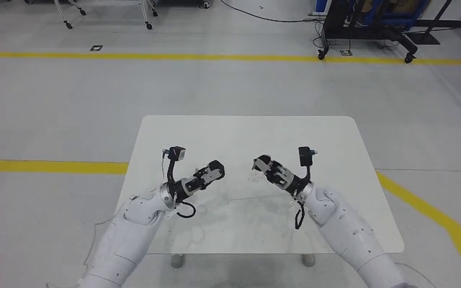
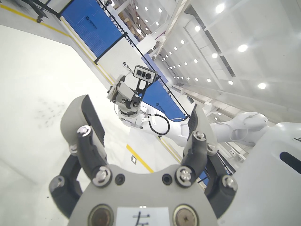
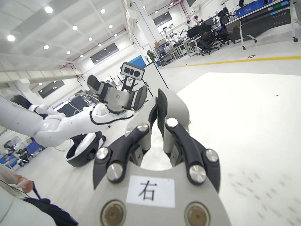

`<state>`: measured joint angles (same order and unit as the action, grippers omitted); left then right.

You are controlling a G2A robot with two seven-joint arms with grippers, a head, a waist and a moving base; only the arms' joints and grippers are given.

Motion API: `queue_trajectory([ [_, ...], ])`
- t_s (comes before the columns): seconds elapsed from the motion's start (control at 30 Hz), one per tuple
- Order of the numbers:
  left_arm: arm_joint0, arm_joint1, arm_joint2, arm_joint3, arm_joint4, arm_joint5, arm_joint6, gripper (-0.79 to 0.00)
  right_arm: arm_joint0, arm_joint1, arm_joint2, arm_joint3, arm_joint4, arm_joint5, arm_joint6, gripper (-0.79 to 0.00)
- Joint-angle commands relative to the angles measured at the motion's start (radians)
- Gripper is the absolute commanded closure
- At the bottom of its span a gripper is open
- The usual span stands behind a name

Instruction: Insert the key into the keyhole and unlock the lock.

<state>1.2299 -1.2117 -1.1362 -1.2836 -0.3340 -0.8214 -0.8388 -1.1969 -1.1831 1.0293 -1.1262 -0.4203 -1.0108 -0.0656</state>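
The left gripper hangs over the near half of the white, rounded-corner table, left of its middle. Its two black-padded grey fingers are spread wide with nothing between them. The right gripper hangs over the same table just right of its middle, facing the left one, its ribbed black pads pressed together; whether anything thin is pinched there cannot be told, nor where the key and lock are

White table, yellow floor lines
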Motion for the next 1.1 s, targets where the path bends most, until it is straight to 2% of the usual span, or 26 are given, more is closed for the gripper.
queue_trajectory([
  [0.0, -0.011, -0.004, 0.021, 0.015, -0.075, 0.008, -0.025, -0.456, -0.005, -0.001, -0.011, -0.014, 0.12, -0.002, 0.049, 0.0],
  [0.13, -0.038, -0.009, 0.049, 0.049, -0.125, 0.015, -0.07, -0.419, -0.01, -0.003, -0.05, -0.044, 0.358, -0.002, 0.15, 0.0],
  [0.27, -0.053, -0.014, 0.072, 0.064, -0.106, 0.009, -0.076, -0.419, 0.005, -0.003, -0.063, -0.026, 0.468, -0.002, 0.232, 0.0],
  [0.4, -0.068, -0.018, 0.101, 0.075, -0.073, 0.022, -0.085, -0.471, 0.021, -0.006, -0.076, 0.0, 0.504, 0.0, 0.287, 0.0],
  [0.57, -0.085, -0.024, 0.128, 0.091, -0.059, 0.036, -0.078, -0.453, 0.035, -0.013, -0.09, 0.017, 0.519, 0.01, 0.327, 0.0],
  [0.7, -0.094, -0.027, 0.136, 0.104, -0.037, 0.043, -0.056, -0.385, 0.039, -0.02, -0.107, 0.023, 0.546, 0.014, 0.357, 0.0],
  [0.9, -0.098, -0.028, 0.139, 0.114, -0.025, 0.052, -0.033, -0.339, 0.049, -0.027, -0.131, 0.035, 0.603, 0.021, 0.421, 0.0],
  [1.07, -0.096, -0.03, 0.139, 0.112, -0.002, 0.058, 0.009, -0.252, 0.056, -0.031, -0.136, 0.045, 0.639, 0.019, 0.457, 0.0],
])
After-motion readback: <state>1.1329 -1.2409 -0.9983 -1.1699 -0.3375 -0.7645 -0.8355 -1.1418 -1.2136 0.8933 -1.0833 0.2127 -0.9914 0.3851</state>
